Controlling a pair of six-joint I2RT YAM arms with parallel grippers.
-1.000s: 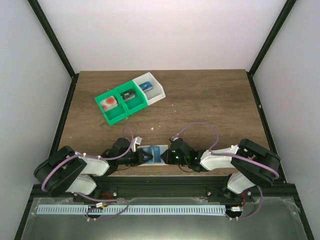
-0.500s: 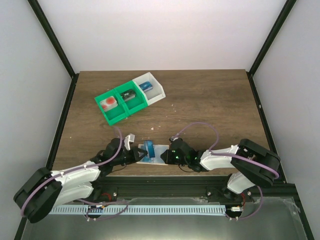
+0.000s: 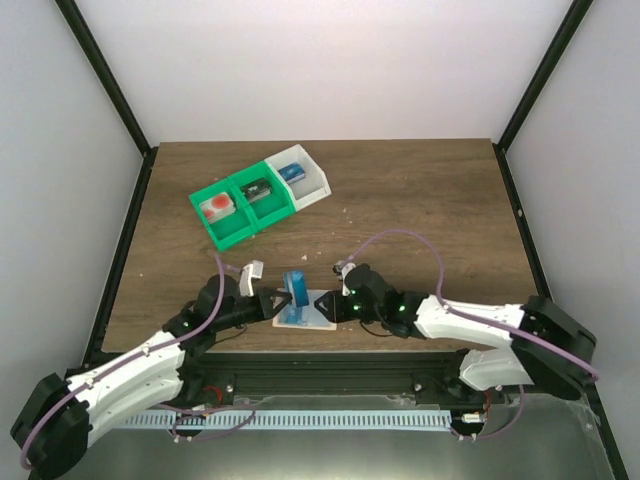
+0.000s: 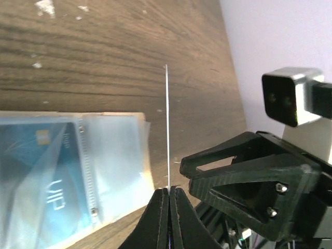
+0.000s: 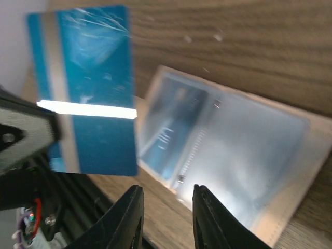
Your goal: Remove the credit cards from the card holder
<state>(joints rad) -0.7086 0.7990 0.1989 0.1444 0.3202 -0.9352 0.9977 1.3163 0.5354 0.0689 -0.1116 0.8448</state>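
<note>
The card holder (image 3: pixel 318 312) lies open on the table near the front edge, pale blue-grey with tan edging. It also shows in the left wrist view (image 4: pixel 72 171) and the right wrist view (image 5: pixel 244 155), with one blue credit card (image 5: pixel 166 132) still in its pocket. My left gripper (image 3: pixel 274 303) is shut on another blue credit card (image 3: pixel 297 288) and holds it upright above the holder's left end. That card shows edge-on in the left wrist view (image 4: pixel 167 124) and face-on in the right wrist view (image 5: pixel 88 88). My right gripper (image 3: pixel 328 306) is open, low over the holder's right end.
Two green bins (image 3: pixel 226 214) and a white bin (image 3: pixel 303 177) stand in a row at the back left, holding a red-orange item, a dark item and a blue item. The table's front edge (image 3: pixel 300 350) runs just below the holder.
My left gripper has lifted the blue card up out of the holder and drawn back to the left. My right gripper has risen and opened over the holder.
</note>
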